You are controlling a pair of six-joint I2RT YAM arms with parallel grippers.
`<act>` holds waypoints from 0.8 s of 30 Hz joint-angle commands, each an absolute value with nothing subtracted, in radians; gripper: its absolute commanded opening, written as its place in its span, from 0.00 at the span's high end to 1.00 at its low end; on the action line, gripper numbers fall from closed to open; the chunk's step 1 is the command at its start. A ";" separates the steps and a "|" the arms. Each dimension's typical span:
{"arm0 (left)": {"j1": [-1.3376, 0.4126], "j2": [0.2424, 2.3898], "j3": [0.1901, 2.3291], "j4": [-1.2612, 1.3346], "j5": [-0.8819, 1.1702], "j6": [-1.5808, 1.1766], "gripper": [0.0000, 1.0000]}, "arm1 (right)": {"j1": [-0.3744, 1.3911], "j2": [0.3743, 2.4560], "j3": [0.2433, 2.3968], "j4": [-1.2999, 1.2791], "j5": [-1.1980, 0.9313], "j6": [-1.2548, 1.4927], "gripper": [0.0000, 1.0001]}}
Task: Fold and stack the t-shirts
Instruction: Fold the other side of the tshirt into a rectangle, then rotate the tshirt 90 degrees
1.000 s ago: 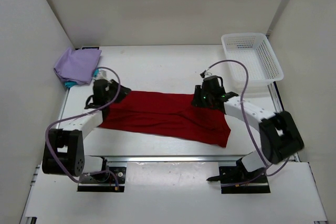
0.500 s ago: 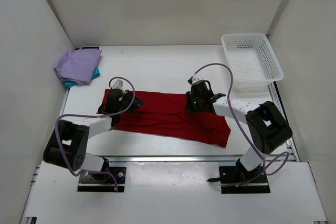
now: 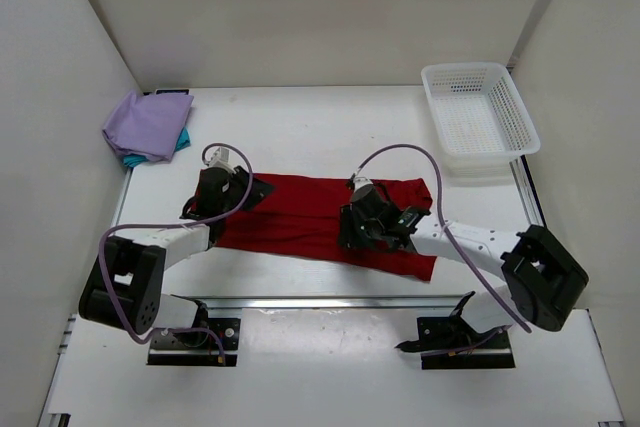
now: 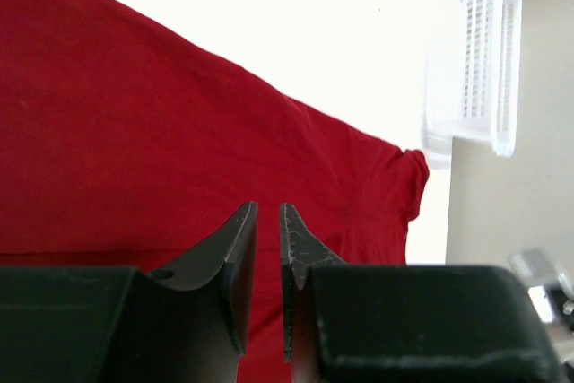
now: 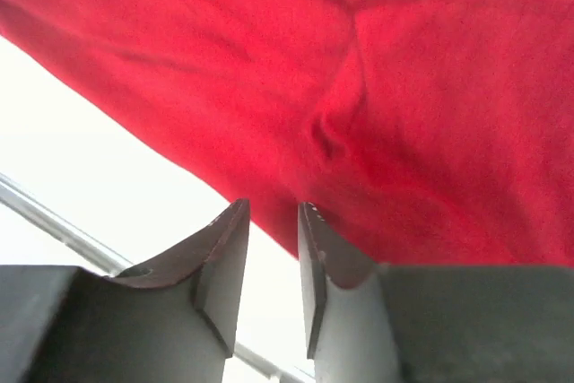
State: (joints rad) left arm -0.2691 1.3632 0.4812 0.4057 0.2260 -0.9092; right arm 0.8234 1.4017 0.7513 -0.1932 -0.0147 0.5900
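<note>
At far-left corner, seemingly done: lavender t-shirt (image 3: 148,122) folded atop teal t-shirt (image 3: 183,138). At centre, spread long and flat: red t-shirt (image 3: 300,219), apparently yet to fold and stack. Left gripper (image 4: 268,213) at its left end, jaws almost together, pinch not discernible; right gripper (image 5: 273,208) by its near edge, slightly spread, empty.

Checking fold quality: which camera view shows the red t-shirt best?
Top external: nearly the whole red t-shirt lies in frame, outline and creases visible. Left wrist shows only one stretch with a bunched corner; right wrist shows a close-up of wrinkles near an edge.
</note>
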 commanded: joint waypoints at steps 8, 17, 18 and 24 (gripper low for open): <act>-0.294 1.356 0.552 0.416 0.222 -0.902 0.72 | 0.578 1.298 0.766 -0.231 -0.003 0.508 0.89; -0.218 1.526 0.554 0.466 0.293 -0.929 0.75 | 0.603 1.184 0.441 -0.161 -0.038 0.635 0.99; -0.189 1.535 0.537 0.477 0.310 -0.949 0.74 | 0.603 1.164 0.425 -0.160 -0.028 0.647 1.00; -0.029 1.600 0.407 0.615 0.386 -1.076 0.77 | 0.578 1.054 0.429 -0.219 -0.016 0.638 0.96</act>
State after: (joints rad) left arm -0.0944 1.6009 0.4545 0.5190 0.3225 -0.9943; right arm 0.5919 1.1034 0.4057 -0.1959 -0.0376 0.6327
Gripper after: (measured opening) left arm 0.240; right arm 0.028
